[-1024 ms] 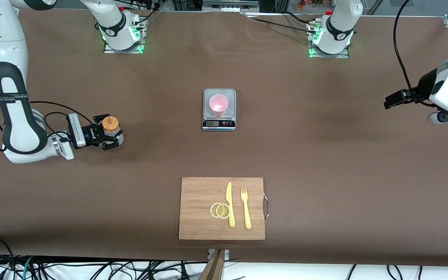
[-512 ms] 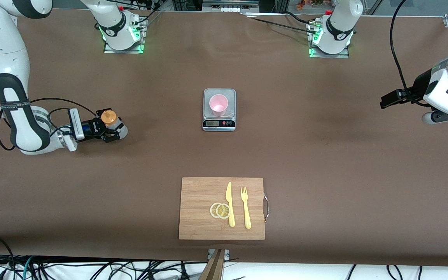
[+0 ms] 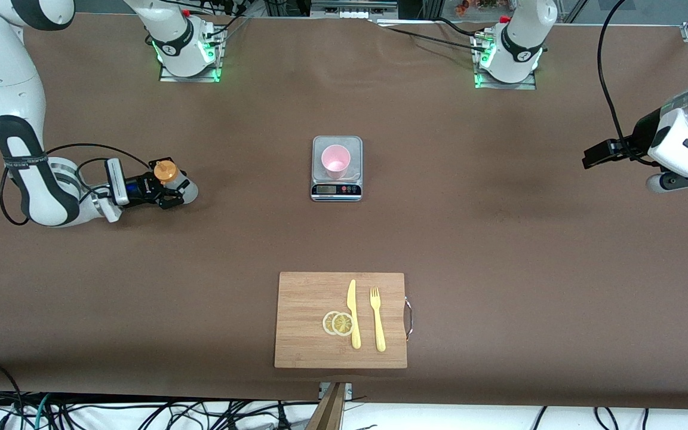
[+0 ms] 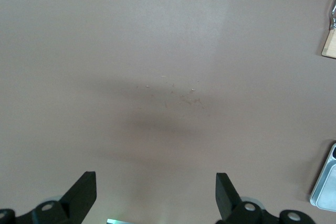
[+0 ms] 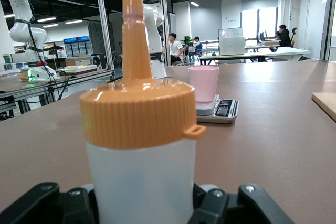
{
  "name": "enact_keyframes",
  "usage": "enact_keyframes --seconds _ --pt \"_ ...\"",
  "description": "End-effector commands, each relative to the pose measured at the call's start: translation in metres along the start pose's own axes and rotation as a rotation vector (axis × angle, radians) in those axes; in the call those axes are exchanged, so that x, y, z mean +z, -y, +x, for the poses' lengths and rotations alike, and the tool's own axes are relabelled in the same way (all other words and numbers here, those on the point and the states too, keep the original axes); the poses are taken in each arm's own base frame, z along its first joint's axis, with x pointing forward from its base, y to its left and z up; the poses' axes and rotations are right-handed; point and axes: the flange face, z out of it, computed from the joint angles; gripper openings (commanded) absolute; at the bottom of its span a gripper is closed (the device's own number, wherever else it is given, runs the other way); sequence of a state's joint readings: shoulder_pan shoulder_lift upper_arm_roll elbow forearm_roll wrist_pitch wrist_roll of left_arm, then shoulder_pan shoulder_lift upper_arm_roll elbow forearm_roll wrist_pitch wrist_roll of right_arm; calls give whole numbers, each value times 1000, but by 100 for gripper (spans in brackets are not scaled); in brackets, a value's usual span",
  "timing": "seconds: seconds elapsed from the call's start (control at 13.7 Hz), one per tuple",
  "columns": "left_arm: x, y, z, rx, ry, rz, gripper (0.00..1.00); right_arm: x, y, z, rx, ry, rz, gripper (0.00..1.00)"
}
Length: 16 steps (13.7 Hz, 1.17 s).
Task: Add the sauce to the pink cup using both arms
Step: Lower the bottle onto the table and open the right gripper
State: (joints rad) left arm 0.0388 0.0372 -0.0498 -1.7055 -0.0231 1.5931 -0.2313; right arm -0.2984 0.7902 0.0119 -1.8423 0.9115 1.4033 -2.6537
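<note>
Right claw (image 3: 171,190): clenched on the translucent whitish squeeze bottle with orange nozzle cap (image 3: 171,179), upright, low at the brown surface (image 3: 499,239), toward the right arm's end.
Pale pink plastic cup (image 3: 335,161): upright on the small steel scale (image 3: 336,191), mid-surface.
Left claw (image 4: 155,195): released, fingers spread, over bare surface near the left arm's edge.
Wooden cutting board (image 3: 308,298): by the front-camera edge.
</note>
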Motion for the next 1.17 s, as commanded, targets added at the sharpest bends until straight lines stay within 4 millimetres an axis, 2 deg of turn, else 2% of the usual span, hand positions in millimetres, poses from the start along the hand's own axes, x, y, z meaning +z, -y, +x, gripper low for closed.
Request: enact_keyframes --seconds 0.0,0.07,0.15,0.37,0.58,0.88,1.1 --pt "-3 1 0 -5 -12 -13 100 3 7 0 -5 -53 -29 23" --pt "-3 1 1 -4 -20 -14 100 2 6 0 -7 -53 -30 55" --pt "-3 3 1 -5 -21 -14 100 1 7 0 -7 -52 -34 99" --pt "-6 7 1 -2 -39 -11 100 -2 7 0 -8 -52 -43 100" --pt "-26 14 -6 -1 -84 14 100 -6 4 1 -14 -51 -67 100" --pt "-47 28 -16 -2 -118 6 100 -32 6 2 -28 -31 -125 100" --pt "-57 31 -24 34 -131 10 100 -55 -2 12 -63 7 -147 100"
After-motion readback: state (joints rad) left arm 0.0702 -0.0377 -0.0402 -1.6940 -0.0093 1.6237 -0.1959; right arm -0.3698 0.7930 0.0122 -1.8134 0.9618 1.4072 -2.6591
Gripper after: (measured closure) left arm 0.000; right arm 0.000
